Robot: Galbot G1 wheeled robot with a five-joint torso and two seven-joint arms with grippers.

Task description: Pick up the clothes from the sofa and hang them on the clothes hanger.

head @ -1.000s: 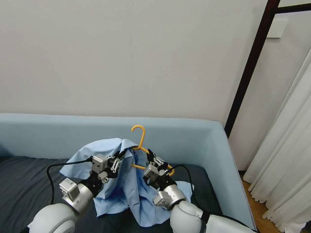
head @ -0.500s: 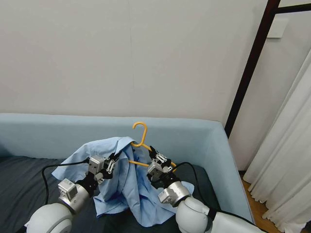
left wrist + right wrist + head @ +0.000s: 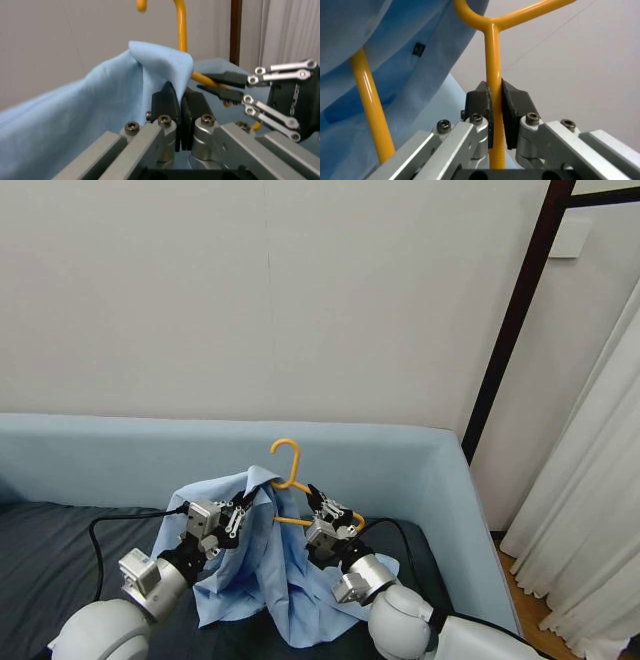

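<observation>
Left claw (image 3: 246, 506), seen from the head, is pinched on the top fold of a light blue cloth shirt (image 3: 245, 580). The shirt is raised over the dark seat of a pale blue sofa (image 3: 420, 470), toward its right end, with the hem trailing on the cushion. Just beside it, the right claw (image 3: 333, 513) grips an orange plastic clothes hanger (image 3: 288, 455), hook upward. Half a second ago the shirt spread farther toward the sofa's left end; now it is bunched closer to the hanger, and the left claw has moved in with it.

From the left wrist, the left claw (image 3: 180, 108) clamps blue fabric between its black pads, the shirt (image 3: 100, 108) draped against the hanger (image 3: 180, 26). The right claw (image 3: 222, 85) is closed on the hanger's arm; lettering on its black body is too blurred to read.

From the right wrist, the right claw (image 3: 495, 98) squeezes the hanger's (image 3: 492, 56) straight bar. The shirt (image 3: 395, 41) carries a small dark tag (image 3: 418, 48), its print illegible.
</observation>
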